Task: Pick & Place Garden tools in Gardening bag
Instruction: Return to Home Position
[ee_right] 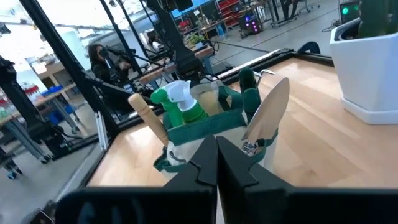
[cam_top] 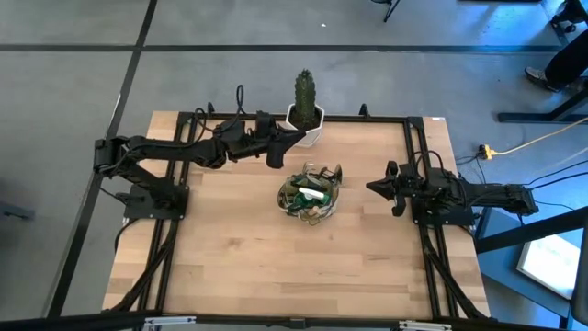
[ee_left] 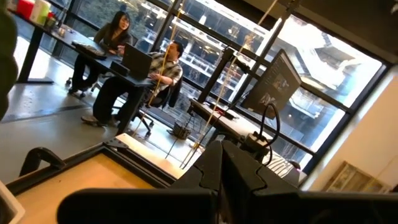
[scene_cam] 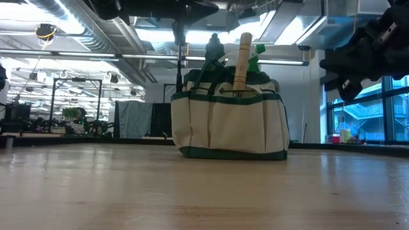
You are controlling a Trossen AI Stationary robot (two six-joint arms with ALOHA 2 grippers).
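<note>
The gardening bag (cam_top: 310,195), tan with green trim, stands on its base mid-table (scene_cam: 230,124). Garden tools stick up out of it: a green sprayer (ee_right: 180,102), a wooden handle (ee_right: 149,118), a metal trowel blade (ee_right: 267,115) and dark green handles (ee_right: 249,92). My right gripper (cam_top: 371,187) is shut and empty at the bag's right, level and aimed at it (ee_right: 217,155). My left gripper (cam_top: 296,139) is shut and empty, raised behind the bag beside the cactus pot (cam_top: 308,124); its fingers (ee_left: 222,163) point toward the table's right side.
A green cactus (cam_top: 304,92) in a white pot (ee_right: 367,68) stands at the table's far edge, just behind the bag. Black frame rails (cam_top: 418,184) run along the table's sides. Bare wood (cam_top: 276,267) lies toward the near edge. People sit at desks (ee_left: 124,62) beyond the table.
</note>
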